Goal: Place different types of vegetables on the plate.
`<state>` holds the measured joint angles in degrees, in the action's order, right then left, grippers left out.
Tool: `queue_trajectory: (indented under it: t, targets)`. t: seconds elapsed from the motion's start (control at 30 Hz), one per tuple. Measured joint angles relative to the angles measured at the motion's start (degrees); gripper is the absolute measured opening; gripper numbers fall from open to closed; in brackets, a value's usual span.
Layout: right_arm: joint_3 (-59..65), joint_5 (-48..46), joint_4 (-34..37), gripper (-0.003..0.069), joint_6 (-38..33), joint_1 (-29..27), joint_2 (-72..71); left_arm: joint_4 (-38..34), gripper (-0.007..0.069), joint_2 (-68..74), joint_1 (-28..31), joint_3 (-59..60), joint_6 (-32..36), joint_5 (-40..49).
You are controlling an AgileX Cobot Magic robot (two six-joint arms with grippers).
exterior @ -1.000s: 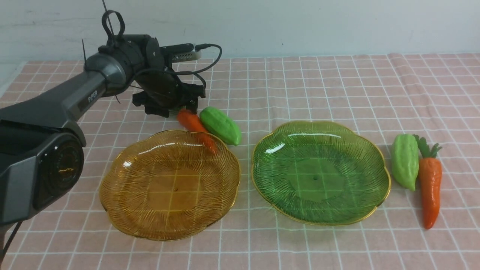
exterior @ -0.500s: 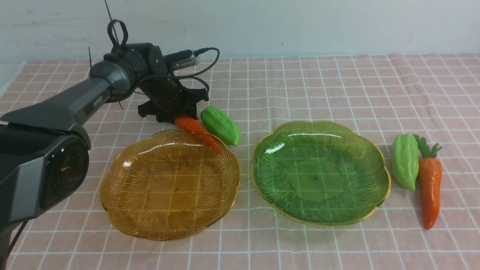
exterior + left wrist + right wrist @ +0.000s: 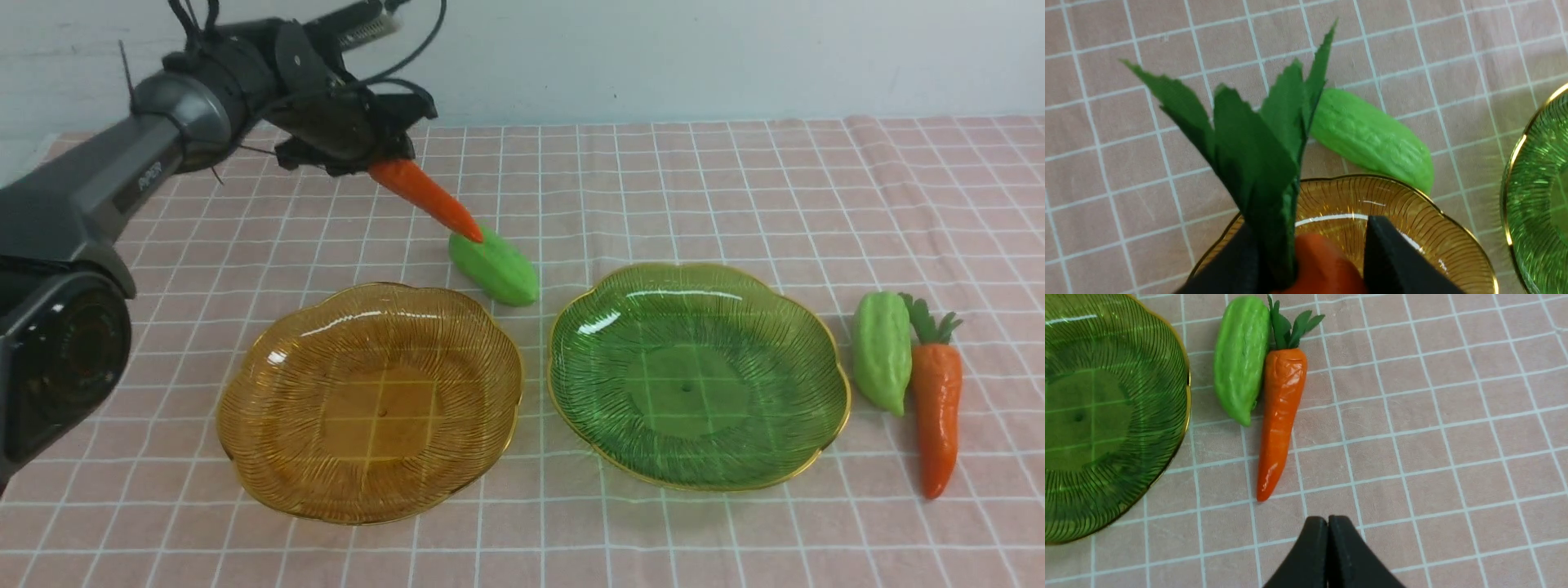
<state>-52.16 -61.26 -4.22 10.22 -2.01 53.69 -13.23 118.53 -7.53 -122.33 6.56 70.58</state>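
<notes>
**Left gripper (image 3: 377, 159) is holding a carrot (image 3: 424, 200) in the air, in the upper left of the front view.**

Its fingers (image 3: 1392, 261) are clamping the thick orange end just under the leafy top (image 3: 1257, 143). I think this is because that end is giving the firmest hold, while the tip is hanging free and slanting down toward the centre of the frame. The tip is showing just over a bitter gourd (image 3: 494, 267); whether they are touching, I cannot tell. This gourd is lying on the checked cloth (image 3: 735, 188) behind the amber plate (image 3: 326, 465) and the green plate (image 3: 694, 457), and both plates are not yet holding any vegetable. At the right edge, a second gourd (image 3: 882, 351) and a second carrot (image 3: 936, 408) are lying side by side. The right gripper (image 3: 1327, 555) is moving near them, its fingers pressed together on nothing.
</notes>
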Motion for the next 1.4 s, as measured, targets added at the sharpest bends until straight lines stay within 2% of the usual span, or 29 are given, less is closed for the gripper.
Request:
queue_trajectory:
  t: [0.17, 0.4, 0.6, 0.67, 0.8, 0.93, 1.07, 1.2, 1.27, 1.33, 1.4]
  targets:
    - [-2.1, 3.4, 1.6, -0.0013, -0.1, 0.0, 8.6, -0.4, 0.0248, -2.2, -0.2, 2.8, 1.8, 0.2]
    - [-2.1, 8.3, 3.7, -0.0006, -0.4, 0.0, 19.7, 0.0, 0.0248, -9.8, -0.8, 17.2, 2.7, -0.3]
    - [-2.1, 12.7, 4.2, 0.0057, -1.8, 0.0, 27.5, 2.5, 0.0248, -13.7, -1.0, 28.8, 2.9, -4.3]
    - [-2.1, 14.9, 4.2, 0.0113, -1.9, 0.0, 30.4, 3.5, 0.0248, -13.7, -1.0, 33.3, 2.9, -7.7]
    - [-2.4, 18.9, 4.2, 0.0333, -1.8, 0.0, 38.2, 3.0, 0.0248, -12.8, -1.0, 35.6, 2.6, -10.0]
    - [-2.4, 20.4, 5.6, 0.0432, -1.0, 0.0, 42.1, 2.4, 0.0248, -11.6, -1.0, 35.7, 2.6, -10.4]
    - [-2.4, 21.0, 8.4, 0.0486, -1.1, 0.0, 45.7, 2.4, 0.0252, -10.2, -1.0, 35.7, 2.6, -11.0]
    - [-2.4, 21.3, 9.5, 0.0496, -1.4, 0.0, 48.1, 2.4, 0.0286, -9.4, -1.0, 35.7, 2.7, -11.2]
    - [-2.5, 21.4, 9.6, 0.0477, -1.6, 0.0, 49.3, 2.4, 0.0350, -9.4, -1.0, 35.7, 2.9, -11.5]
    - [-2.7, 21.3, 9.5, 0.0406, -1.9, 0.0, 49.4, 2.4, 0.0426, -9.4, -1.0, 35.7, 2.9, -11.6]
    - [-3.0, 20.5, 9.4, 0.0302, -2.0, 0.0, 49.4, 2.4, 0.0465, -9.4, -1.0, 35.7, 2.9, -11.6]
